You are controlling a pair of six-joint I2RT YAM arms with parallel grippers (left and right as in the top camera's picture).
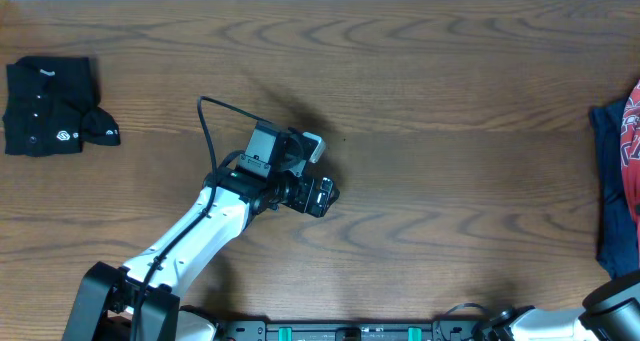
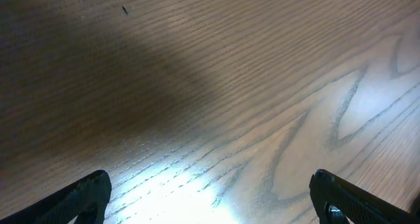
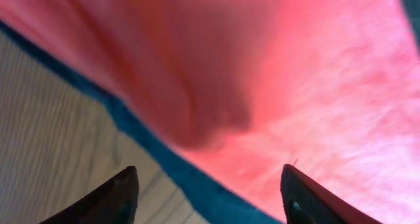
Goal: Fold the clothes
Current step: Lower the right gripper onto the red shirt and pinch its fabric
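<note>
Coral-red T-shirt [image 1: 633,141] and black shirt [image 1: 48,106] — opposite ends of wood-grain table [image 1: 420,71].

Folded black shirt [image 1: 45,106] left, coral T-shirt [image 1: 632,131] right

Readable text: none I can make out. Black shirt [image 1: 45,106]: small white marks, too small to read. Coral-red T-shirt [image 1: 633,151]: white lettering, cut off at my overhead camera's edge, illegible.

Table [image 1: 450,91] open centre to right; left arm [image 1: 200,231] spans near-left; black shirt [image 1: 45,106] far-left; clothes [image 1: 612,181] right edge.
</note>
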